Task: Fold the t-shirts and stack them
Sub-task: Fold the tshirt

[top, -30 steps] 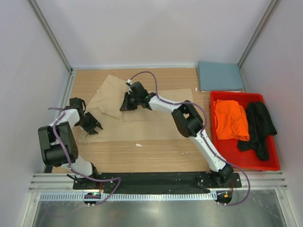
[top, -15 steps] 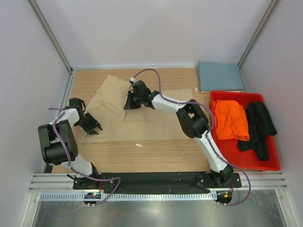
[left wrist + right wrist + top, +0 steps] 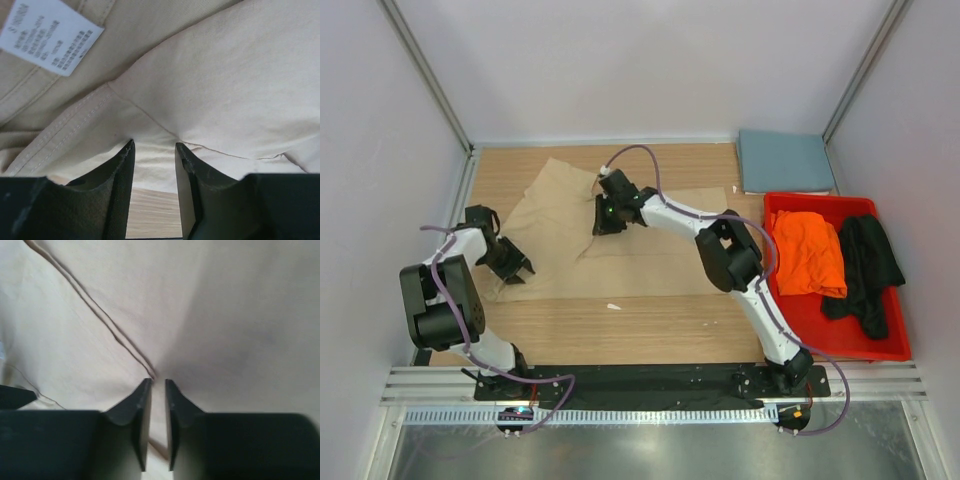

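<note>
Now right gripper [image 3: 157, 381] has cracked apart on the tan t-shirt [image 3: 620, 268]; pinch on its crease unclear. Left gripper [image 3: 155, 145] stays spread.

from my remote desk: a pale wood worktop [image 3: 650, 330] boxed in by plain white walls [image 3: 620, 60], aluminium posts [image 3: 425, 75] at the far corners, brushed metal sill [image 3: 650, 455] nearest me, evenly lit.

I see bare table [image 3: 650, 325] strip nearest arm bases: free passage. Tan t-shirt [image 3: 620, 270] covers middle. Red bin [image 3: 840, 350] blocks right side.
</note>
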